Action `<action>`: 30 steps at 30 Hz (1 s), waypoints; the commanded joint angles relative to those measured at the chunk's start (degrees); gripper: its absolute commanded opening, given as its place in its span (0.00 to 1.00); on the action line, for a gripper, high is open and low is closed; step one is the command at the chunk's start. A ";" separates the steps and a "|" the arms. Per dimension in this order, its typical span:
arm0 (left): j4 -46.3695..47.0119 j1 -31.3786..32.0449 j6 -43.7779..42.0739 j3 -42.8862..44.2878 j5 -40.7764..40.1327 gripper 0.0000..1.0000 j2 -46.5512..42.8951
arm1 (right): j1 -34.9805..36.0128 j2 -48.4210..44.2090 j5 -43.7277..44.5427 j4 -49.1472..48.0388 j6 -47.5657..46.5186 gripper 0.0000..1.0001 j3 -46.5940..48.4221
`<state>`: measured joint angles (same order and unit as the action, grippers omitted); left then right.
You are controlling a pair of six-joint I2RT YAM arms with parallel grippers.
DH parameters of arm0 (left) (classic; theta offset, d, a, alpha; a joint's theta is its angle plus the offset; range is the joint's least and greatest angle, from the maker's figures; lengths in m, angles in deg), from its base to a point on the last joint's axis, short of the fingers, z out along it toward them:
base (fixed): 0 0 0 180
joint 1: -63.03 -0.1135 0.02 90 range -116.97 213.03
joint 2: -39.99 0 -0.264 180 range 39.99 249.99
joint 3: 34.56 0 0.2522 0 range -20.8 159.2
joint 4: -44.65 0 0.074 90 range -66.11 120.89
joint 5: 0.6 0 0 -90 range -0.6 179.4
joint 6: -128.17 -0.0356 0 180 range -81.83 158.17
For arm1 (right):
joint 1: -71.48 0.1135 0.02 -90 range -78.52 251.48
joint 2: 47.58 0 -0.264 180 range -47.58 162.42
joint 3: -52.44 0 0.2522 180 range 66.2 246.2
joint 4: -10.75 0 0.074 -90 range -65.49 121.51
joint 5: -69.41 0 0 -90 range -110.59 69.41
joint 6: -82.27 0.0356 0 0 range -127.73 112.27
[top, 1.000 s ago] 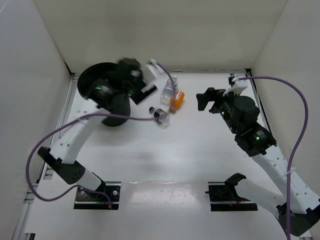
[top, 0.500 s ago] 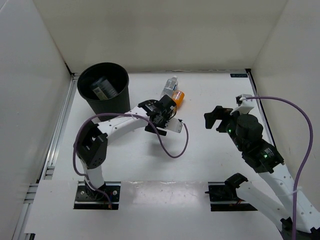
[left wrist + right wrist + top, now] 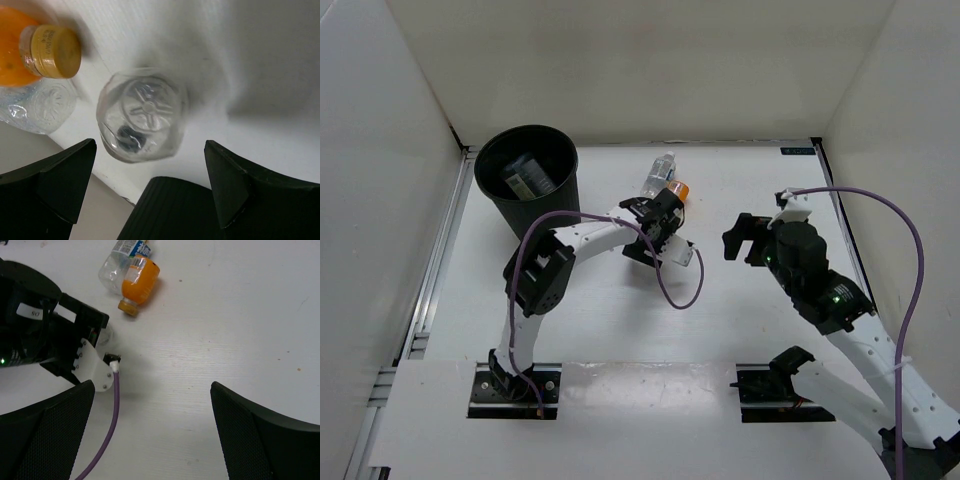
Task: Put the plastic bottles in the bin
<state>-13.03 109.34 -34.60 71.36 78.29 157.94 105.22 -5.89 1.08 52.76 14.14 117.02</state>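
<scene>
- Your left end effector [image 3: 148, 150] is released, one finger on each side of a small clear plastic bottle [image 3: 142, 115] on the white tabletop [image 3: 260, 60].
- Just beside it lie an orange-filled, yellow-capped bottle [image 3: 137, 280] and a clear labelled bottle [image 3: 117, 265], touching each other.
- Your right end effector [image 3: 151, 387] is released and empty.
- The tall round black plastic bin [image 3: 545, 212] holds one bottle [image 3: 527, 178].

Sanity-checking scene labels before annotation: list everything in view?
bin: one, black, far left of table
bottle in bin: at least one, labelled; full count unclear
clear labelled bottle: one, lying far centre
orange bottle: one, yellow cap, lying against the clear labelled bottle
small clear bottle: one, dark cap, between the left claw's fingers, not gripped
table: one, white
cables: two, purple, one per arm
left claw: open, straddling the small clear bottle
right claw: open, empty, over bare table
</scene>
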 commanded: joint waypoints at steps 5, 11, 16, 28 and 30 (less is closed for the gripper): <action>1.38 -2.01 -0.27 3.38 1.09 0.95 2.99 | -0.25 1.37 -0.40 -0.21 -2.79 1.00 -0.29; 1.38 -2.01 4.12 3.38 5.48 0.53 2.03 | -1.30 4.00 -1.18 -0.21 -3.85 1.00 0.32; 0.25 -2.01 10.01 3.90 5.49 0.17 -0.70 | -1.30 6.11 -3.12 -0.74 -3.85 1.00 2.08; -6.11 -6.22 38.48 39.50 -9.69 0.21 -10.18 | -3.15 6.64 -4.61 -3.98 1.24 1.00 -0.38; -1.54 -9.72 41.55 35.92 -13.22 0.13 -14.66 | -3.15 7.26 -5.32 -4.51 1.25 1.00 -0.38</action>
<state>-17.07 104.51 -1.91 107.23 73.68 153.68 102.42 0.71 -2.61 50.16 14.42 116.94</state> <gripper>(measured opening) 0.646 0.997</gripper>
